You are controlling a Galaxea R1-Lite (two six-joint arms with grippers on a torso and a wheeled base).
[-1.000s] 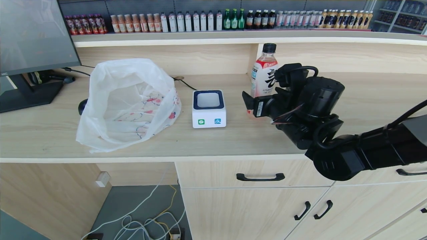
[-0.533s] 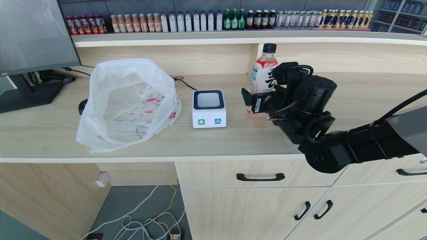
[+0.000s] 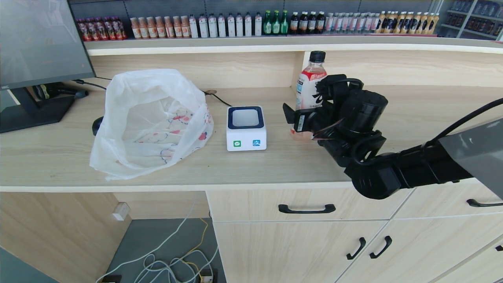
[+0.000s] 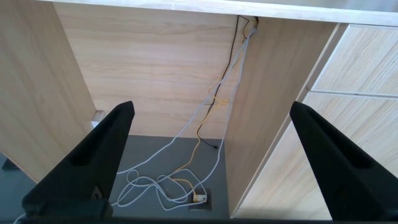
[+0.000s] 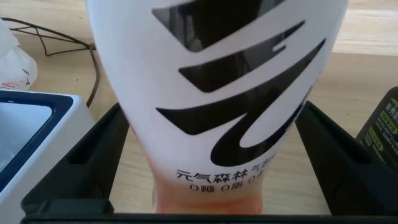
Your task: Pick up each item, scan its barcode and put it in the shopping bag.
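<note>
Head view: the right gripper (image 3: 303,118) is spread wide around the lower part of a drink bottle (image 3: 310,84) — whether its fingers touch is unclear. The bottle stands upright on the counter (image 3: 275,165), right of the white scanner box (image 3: 246,127); beyond that sits the shopping bag (image 3: 149,122). The left gripper (image 4: 211,155) hangs spread wide below the counter.

At the left end of the wooden counter (image 3: 275,167) we see a dark monitor (image 3: 39,39) on a black stand (image 3: 33,112), with a black handheld device (image 3: 59,91) behind it. Along the back shelf (image 3: 275,41) stand rows of drink bottles (image 3: 255,23). Below are cabinet drawers (image 3: 298,234) with black handles (image 3: 306,209) — and loose cables (image 3: 169,262) on the floor.
</note>
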